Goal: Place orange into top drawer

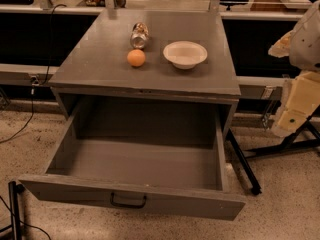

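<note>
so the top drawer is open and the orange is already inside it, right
Not quite: the top drawer is open, but the camera view shows the orange on the cabinet top, beside the white bowl. The gripper is at the right edge.

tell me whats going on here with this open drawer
Nothing is being handled yet. The orange sits on the cabinet top, beside a white bowl and a silvery can. The top drawer is pulled open, with nothing in it. The gripper hangs at the right edge, well away from the orange.
</note>
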